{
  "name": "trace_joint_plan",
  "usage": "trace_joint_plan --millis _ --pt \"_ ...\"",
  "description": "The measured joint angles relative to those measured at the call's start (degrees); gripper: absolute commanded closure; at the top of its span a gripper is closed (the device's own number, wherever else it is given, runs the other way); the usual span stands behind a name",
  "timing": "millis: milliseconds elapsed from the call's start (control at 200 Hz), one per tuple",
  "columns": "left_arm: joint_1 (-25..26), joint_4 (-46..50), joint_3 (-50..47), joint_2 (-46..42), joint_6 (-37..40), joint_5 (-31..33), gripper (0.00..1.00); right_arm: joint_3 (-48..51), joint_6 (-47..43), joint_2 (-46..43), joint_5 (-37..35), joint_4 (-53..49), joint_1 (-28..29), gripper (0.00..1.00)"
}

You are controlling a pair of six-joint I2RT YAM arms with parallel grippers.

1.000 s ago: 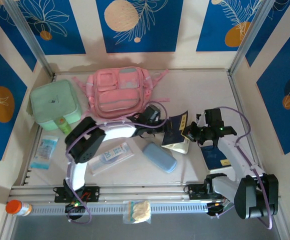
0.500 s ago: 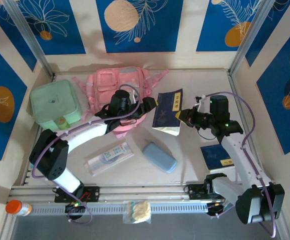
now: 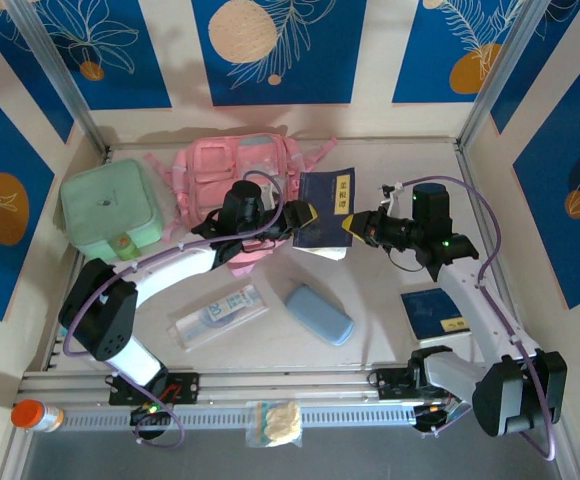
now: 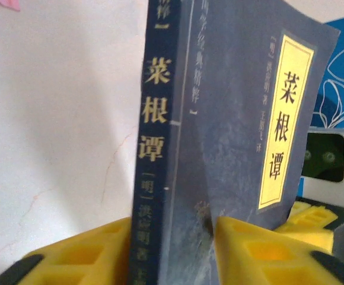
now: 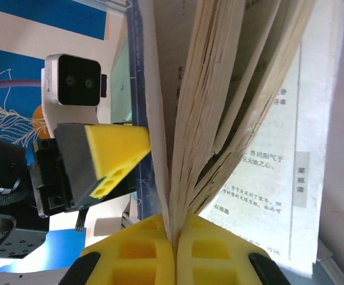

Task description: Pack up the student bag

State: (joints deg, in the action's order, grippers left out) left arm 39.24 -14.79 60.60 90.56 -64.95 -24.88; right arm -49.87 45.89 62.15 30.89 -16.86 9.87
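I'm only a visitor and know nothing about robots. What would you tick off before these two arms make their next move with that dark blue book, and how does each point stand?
1. Right jaws gripping the dark blue book: ok, shut on a thin pinch of pages.
2. Left jaws gripping it: ok, one on each side at the spine.
3. Book held closed: not ok, its pages fan apart in the right wrist view.
4. Book near the student bag: ok, right beside it.
5. Bag opened to take the book: cannot tell from above.
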Motion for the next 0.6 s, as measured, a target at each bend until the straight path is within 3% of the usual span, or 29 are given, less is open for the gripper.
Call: trace_joint_plan --millis 160,215,270,295,415,600 --pt "0.0 0.4 0.0 -1.2 0.1 0.0 1.00 0.5 -0.3 0.0 -0.3 0.1 0.0 0.80" --pt "0.0 0.5 0.0 -1.8 0.4 0.0 1.00 0.5 -1.1 0.0 -0.5 -0.3 0.0 0.72" --pt "0.0 0.7 0.0 -2.7 0.5 0.1 1.00 0.6 -1.4 -0.1 -0.7 -0.9 0.1 0.53" --pt "0.1 0.7 0.0 -3.1 0.5 0.1 1.00 0.7 -1.6 -0.2 -0.8 -1.2 0.2 0.39" --pt "0.2 0.7 0.0 -5.2 0.5 0.7 1.00 1.1 -2.3 -1.1 -0.9 -3.4 -0.3 0.00" --pt "2.1 0.7 0.2 -8.3 0.3 1.4 1.00 3.5 0.5 -2.3 4.0 -1.5 -1.7 0.01"
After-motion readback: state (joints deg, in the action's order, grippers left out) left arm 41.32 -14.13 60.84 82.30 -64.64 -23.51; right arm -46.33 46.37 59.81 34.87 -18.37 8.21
